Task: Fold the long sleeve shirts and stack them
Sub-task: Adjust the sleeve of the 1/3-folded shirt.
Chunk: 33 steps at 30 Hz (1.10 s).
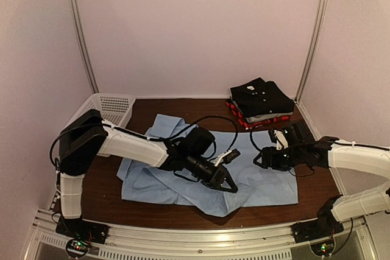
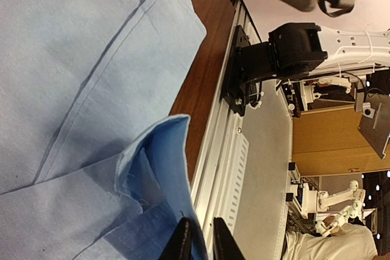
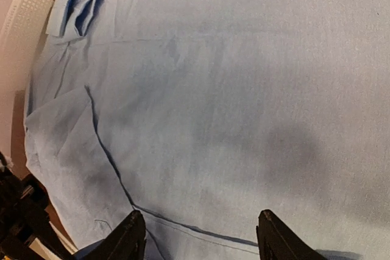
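The blue shirt (image 1: 262,181) lies spread out in the middle of the table (image 1: 177,106). The left claw (image 2: 201,245) is pinched shut on a fold at the shirt's near edge. The right claw (image 3: 198,238) is partly open over the shirt's right side and holds nothing. The folded shirts (image 1: 261,98) sit stacked at the far right.
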Each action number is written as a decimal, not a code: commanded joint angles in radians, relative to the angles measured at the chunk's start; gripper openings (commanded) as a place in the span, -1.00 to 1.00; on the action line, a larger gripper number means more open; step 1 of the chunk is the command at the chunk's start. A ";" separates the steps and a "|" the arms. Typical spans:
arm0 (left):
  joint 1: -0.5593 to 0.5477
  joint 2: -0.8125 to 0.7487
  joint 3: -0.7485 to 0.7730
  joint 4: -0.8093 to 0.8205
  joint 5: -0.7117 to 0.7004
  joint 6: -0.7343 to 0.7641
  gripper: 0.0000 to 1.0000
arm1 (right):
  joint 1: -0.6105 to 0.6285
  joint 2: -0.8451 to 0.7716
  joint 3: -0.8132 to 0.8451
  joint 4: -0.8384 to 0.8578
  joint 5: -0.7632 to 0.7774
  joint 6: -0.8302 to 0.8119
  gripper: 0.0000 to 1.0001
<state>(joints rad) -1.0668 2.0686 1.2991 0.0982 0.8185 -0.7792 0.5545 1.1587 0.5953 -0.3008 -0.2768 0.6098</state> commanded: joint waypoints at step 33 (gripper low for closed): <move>-0.033 -0.123 -0.067 -0.086 -0.120 0.180 -0.76 | 0.615 -0.133 -0.164 0.171 0.173 0.706 0.25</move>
<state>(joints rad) -1.0950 2.0087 1.2621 0.0261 0.7570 -0.6254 1.1511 0.9993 0.3820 -0.1204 -0.1722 1.3132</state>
